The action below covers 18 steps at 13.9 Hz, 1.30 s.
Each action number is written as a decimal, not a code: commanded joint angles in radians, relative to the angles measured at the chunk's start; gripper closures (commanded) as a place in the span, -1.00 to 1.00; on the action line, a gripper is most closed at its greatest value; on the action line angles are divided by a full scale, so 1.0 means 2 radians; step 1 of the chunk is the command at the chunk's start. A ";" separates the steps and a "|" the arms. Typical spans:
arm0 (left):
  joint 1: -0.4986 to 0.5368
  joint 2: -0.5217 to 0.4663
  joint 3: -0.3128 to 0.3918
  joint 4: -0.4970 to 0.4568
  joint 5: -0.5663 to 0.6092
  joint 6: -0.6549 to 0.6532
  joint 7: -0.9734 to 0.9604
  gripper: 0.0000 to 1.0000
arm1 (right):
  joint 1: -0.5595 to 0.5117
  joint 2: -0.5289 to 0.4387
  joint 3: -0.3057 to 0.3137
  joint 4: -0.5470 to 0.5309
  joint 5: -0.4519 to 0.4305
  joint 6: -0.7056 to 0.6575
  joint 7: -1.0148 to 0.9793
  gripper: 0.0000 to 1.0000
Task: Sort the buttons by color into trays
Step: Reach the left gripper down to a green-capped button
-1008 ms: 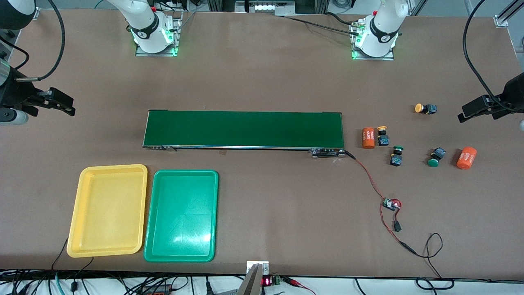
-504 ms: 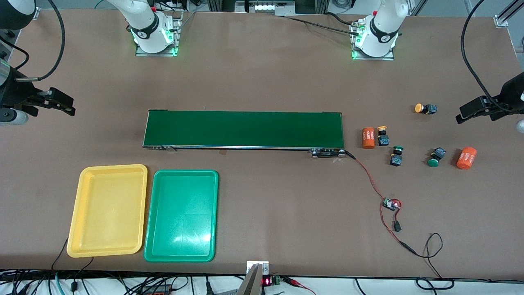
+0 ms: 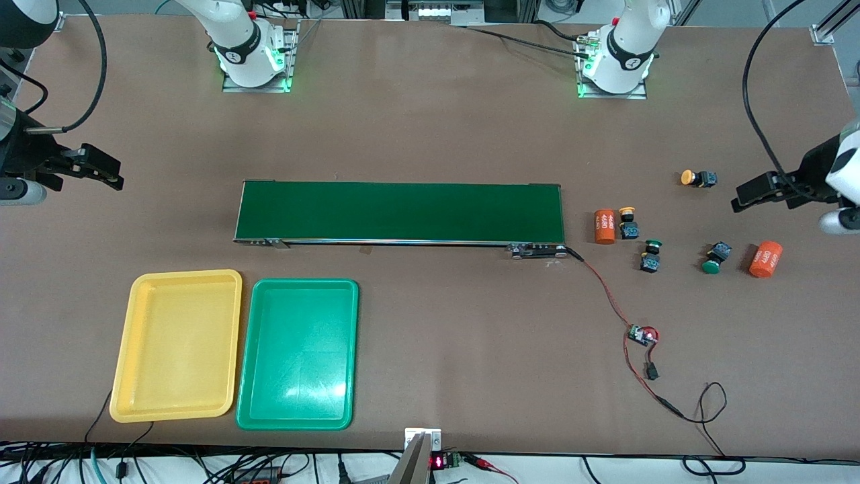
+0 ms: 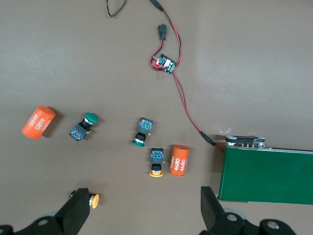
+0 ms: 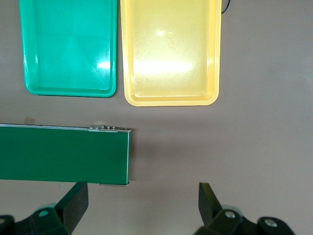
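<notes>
Four buttons lie past the conveyor belt at the left arm's end of the table: two yellow-capped [image 3: 697, 178] [image 3: 628, 223] and two green-capped [image 3: 650, 255] [image 3: 715, 258]. My left gripper [image 3: 756, 191] hangs open over bare table beside the yellow button farthest from the camera. In the left wrist view that button [image 4: 93, 200] shows just inside one finger [image 4: 76, 215], with nothing held. The yellow tray [image 3: 176, 345] and green tray [image 3: 297, 354] lie side by side, empty, near the front edge at the right arm's end. My right gripper [image 3: 101, 171] waits open above that end.
A long dark-green conveyor belt [image 3: 400, 212] crosses the table's middle. Two orange cylinders [image 3: 604, 226] [image 3: 766, 259] lie among the buttons. A red wire runs from the belt to a small circuit board [image 3: 641, 335], nearer the camera than the buttons.
My left gripper has moved in from the table's end toward the buttons, still open. The right arm and all objects have stayed put.
</notes>
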 commanded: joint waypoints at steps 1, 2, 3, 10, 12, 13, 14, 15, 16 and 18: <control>-0.007 0.032 0.001 0.003 0.000 0.003 0.007 -1.00 | 0.001 -0.007 0.003 -0.008 -0.002 0.004 0.001 -1.00; -0.007 0.047 0.001 0.003 0.000 0.001 0.006 -1.00 | 0.001 -0.007 0.003 -0.008 -0.002 0.005 0.001 -1.00; -0.007 0.061 0.001 0.002 0.000 0.001 0.005 -1.00 | 0.001 -0.008 0.003 -0.008 -0.002 0.004 0.001 -1.00; -0.004 0.147 0.001 0.001 -0.006 0.014 0.006 -1.00 | -0.002 -0.008 0.003 -0.008 -0.003 0.004 -0.002 -1.00; 0.000 0.165 0.001 -0.005 -0.007 0.042 0.012 -1.00 | -0.003 -0.007 0.002 -0.008 -0.004 0.005 -0.008 -1.00; 0.000 0.173 0.001 -0.006 -0.007 0.049 0.013 -1.00 | -0.004 -0.006 0.002 -0.007 -0.004 0.008 -0.008 -1.00; 0.000 0.181 0.001 -0.006 -0.007 0.061 0.017 -1.00 | -0.002 -0.006 0.002 -0.008 -0.005 0.010 -0.008 -1.00; 0.000 0.185 0.001 -0.006 -0.007 0.068 0.034 -1.00 | 0.000 -0.007 0.003 -0.007 -0.005 0.009 -0.005 -1.00; 0.001 0.190 0.000 -0.006 -0.008 0.069 0.051 -1.00 | 0.003 -0.007 0.004 -0.008 -0.007 0.009 -0.001 -1.00; 0.012 0.192 0.000 -0.010 -0.010 0.076 0.067 -1.00 | 0.000 -0.005 0.004 -0.008 -0.002 0.011 0.000 -1.00</control>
